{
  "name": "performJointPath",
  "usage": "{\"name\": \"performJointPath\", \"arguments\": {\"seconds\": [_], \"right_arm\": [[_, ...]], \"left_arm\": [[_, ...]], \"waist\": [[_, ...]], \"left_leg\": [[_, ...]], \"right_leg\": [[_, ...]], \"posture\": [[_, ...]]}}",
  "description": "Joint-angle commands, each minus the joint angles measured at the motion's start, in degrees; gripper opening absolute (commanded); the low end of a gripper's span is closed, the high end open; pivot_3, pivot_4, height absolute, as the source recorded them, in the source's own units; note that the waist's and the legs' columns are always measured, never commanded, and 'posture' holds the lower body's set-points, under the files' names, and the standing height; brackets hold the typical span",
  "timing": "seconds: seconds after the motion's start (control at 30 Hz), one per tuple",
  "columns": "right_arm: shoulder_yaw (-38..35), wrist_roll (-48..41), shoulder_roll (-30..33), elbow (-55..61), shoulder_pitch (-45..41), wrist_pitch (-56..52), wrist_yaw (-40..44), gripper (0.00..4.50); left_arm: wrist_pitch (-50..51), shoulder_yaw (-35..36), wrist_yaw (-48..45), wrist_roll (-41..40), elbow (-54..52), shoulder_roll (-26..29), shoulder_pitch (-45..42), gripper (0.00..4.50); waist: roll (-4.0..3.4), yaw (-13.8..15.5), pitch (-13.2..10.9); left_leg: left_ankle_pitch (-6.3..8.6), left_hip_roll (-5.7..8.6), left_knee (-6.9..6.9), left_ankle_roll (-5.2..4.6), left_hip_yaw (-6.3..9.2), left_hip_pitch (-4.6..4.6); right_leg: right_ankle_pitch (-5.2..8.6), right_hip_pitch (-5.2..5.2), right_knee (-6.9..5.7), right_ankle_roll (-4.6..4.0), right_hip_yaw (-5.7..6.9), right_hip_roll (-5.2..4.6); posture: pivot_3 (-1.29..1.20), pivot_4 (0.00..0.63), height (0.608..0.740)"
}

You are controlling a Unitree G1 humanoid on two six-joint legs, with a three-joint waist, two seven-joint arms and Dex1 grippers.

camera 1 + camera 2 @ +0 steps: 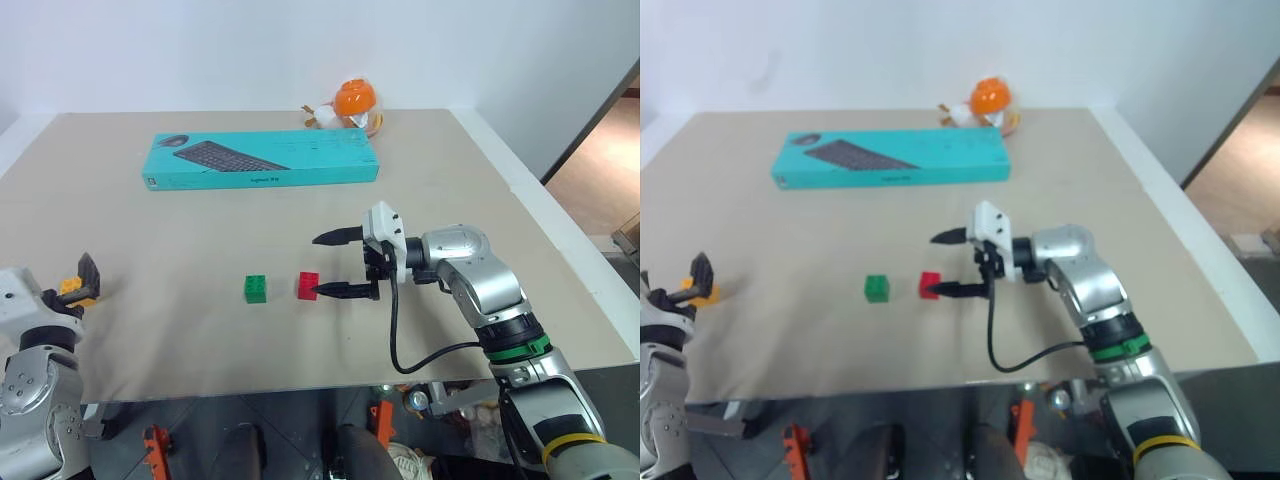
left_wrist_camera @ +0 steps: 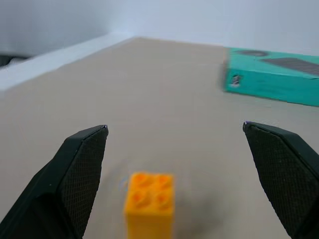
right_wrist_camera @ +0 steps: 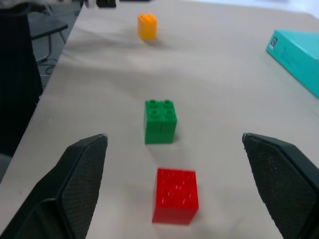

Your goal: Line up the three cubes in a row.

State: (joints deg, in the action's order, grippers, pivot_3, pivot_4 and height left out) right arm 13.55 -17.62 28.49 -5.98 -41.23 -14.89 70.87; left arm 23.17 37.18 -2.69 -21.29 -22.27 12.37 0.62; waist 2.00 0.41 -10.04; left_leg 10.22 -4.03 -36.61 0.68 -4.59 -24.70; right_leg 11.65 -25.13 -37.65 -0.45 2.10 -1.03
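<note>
Your small red plastic studded cube point(image 1: 308, 285) and green one point(image 1: 256, 288) sit upright, side by side mid-desk point(image 1: 150, 330); the red lies between your wide-open right end effector point(image 1: 331, 264) fingers. The yellow-orange cube point(image 2: 149, 204) stands studs-up between your spread left end effector point(image 1: 82, 284).

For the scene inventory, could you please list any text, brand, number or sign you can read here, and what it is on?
Small dark print on the front edge of the teal keyboard box: there, but too small and blurred to read.
Red cube, green cube, yellow-orange cube: studs only, no readable marking.
Round orange toy: no text visible.
</note>
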Motion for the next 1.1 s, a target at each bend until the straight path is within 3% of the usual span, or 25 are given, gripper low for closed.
{"name": "performJointPath", "arguments": {"seconds": [0.03,0.47,0.5,0.73,0.93,1.1], "right_arm": [[-0.4,0.3,-0.4,0.1,-1.5,0.9,0.5,4.5],[-1.9,0.3,1.5,4.3,1.4,-1.6,-1.2,4.5],[-2.0,0.2,1.9,4.9,2.0,-1.9,-1.4,4.5],[-2.6,0.1,2.8,6.8,3.2,-2.9,-2.6,4.5],[-2.7,0.0,3.2,6.8,3.0,-3.1,-2.9,4.5],[-2.9,0.3,3.3,5.9,2.3,-2.8,-3.4,4.5]], "left_arm": [[0.2,0.8,-1.3,-2.0,2.8,1.7,0.4,4.48],[1.6,-1.9,-4.5,-2.6,14.9,6.8,-1.6,4.48],[1.3,-2.1,-4.5,-2.4,15.9,7.2,-2.4,3.98],[-0.1,-4.2,-6.1,-0.6,18.6,9.9,-3.6,1.82],[-3.6,-9.7,-17.1,0.4,17.6,14.9,-2.0,1.82],[-12.0,-21.7,-38.8,1.2,15.1,23.2,-0.1,1.82]], "waist": [[0.0,0.0,0.0],[0.08,0.0,0.0],[0.08,0.0,0.0],[0.08,0.0,0.0],[0.09,0.0,0.0],[0.08,0.0,0.0]], "left_leg": [[0.0,0.0,0.0,0.0,-0.01,0.0],[0.01,-0.02,0.01,0.01,0.0,-0.02],[0.01,-0.02,0.02,0.01,0.01,-0.03],[0.01,-0.04,0.03,0.02,0.0,-0.02],[0.02,-0.06,0.06,0.04,-0.1,-0.05],[0.04,-0.07,0.12,0.07,-0.25,-0.04]], "right_leg": [[0.0,0.0,0.0,0.0,-0.01,-0.01],[0.09,-0.06,0.0,-0.17,-0.03,-0.05],[0.09,-0.07,0.0,-0.16,-0.04,-0.06],[0.08,-0.09,0.0,-0.16,-0.03,-0.05],[0.18,-0.13,0.0,-0.32,0.0,-0.06],[0.24,-0.18,0.01,-0.43,-0.01,-0.12]], "posture": [[0.0,0.15,0.74],[0.0,0.15,0.74],[0.0,0.15,0.74],[0.0,0.15,0.74],[0.0,0.15,0.74],[0.0,0.15,0.74]]}}
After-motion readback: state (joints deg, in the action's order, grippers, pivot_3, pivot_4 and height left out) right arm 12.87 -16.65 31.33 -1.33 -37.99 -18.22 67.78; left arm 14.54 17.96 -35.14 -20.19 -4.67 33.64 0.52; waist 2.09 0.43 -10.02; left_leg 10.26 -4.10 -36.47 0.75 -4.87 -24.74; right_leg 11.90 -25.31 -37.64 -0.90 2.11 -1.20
